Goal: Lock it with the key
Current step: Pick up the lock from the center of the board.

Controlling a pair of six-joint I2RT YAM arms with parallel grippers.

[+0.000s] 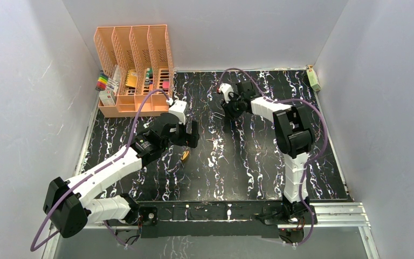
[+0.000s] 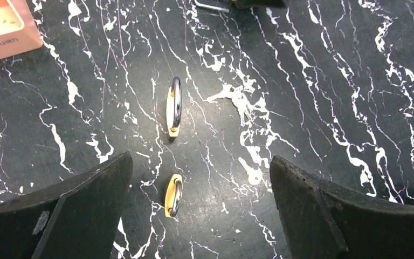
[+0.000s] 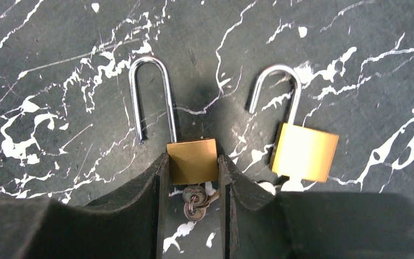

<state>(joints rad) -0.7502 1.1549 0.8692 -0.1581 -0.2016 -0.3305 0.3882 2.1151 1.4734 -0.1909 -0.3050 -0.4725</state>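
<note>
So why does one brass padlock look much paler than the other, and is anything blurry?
Right wrist view: glare washes out the face of the right padlock, while the left padlock looks darker, shaded in the right gripper; both cast soft shadows on the table. Top external view: even light, sharp. Left wrist view: sharp too, only a glint on a chrome loop.

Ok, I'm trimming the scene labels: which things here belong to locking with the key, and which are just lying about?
In the job:
open brass padlock, gripped in the right jaws
keys at its base

Lying about:
second open padlock beside it
two small yellow-and-chrome pieces below the open left jaws
orange organiser, far left
small green item, far right corner
</note>
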